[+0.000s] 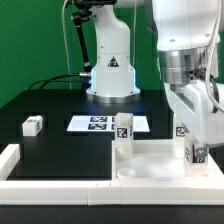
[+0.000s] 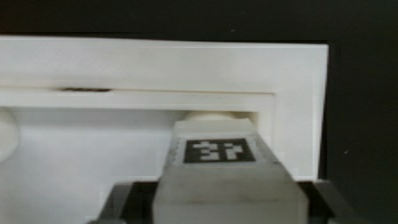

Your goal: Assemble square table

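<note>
From my end the tabletop (image 1: 150, 160) looks like smooth matt white plastic, same as the legs (image 1: 123, 133), which carry printed black-and-white tags. The table (image 1: 45, 105) surface is matt black, maybe cloth, can't really tell. The marker board (image 1: 100, 123) looks like flat paper or card. The arm's shell (image 1: 185, 25) is glossy white plastic.

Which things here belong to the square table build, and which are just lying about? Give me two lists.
Part of the job:
- tabletop
- upright leg at its far rim
- loose leg on the black table
- held leg, in the gripper

Lying about:
- marker board
- long white rail
</note>
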You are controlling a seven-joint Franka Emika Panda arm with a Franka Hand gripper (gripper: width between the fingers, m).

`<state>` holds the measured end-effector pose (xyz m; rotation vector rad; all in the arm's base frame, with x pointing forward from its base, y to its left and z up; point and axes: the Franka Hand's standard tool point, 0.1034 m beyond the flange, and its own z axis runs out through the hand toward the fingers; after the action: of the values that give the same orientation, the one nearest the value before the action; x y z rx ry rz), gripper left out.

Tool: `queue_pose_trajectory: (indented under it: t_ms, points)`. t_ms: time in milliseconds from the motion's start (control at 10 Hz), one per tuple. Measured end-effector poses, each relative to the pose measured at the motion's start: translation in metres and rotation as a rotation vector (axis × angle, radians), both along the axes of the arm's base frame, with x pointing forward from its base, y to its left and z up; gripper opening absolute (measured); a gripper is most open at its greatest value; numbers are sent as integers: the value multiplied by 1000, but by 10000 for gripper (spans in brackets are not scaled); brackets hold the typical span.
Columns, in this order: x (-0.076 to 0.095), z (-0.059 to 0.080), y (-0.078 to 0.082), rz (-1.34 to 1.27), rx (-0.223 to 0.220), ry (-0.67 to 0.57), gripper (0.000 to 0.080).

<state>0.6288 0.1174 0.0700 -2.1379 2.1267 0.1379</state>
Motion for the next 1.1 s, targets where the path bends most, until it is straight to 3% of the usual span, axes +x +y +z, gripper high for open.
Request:
queue_pose_trajectory:
  t_ms: [400, 800, 900, 1000, 1100]
  points:
    - [1, -3, 1, -322, 20, 4, 290]
    - [1, -2, -4, -426, 6, 10, 292]
    - [0, -3, -2, -432, 10, 12, 373]
    - [0, -3, -1, -414, 10, 10, 510]
    - [0, -3, -1, -412, 10, 10, 510]
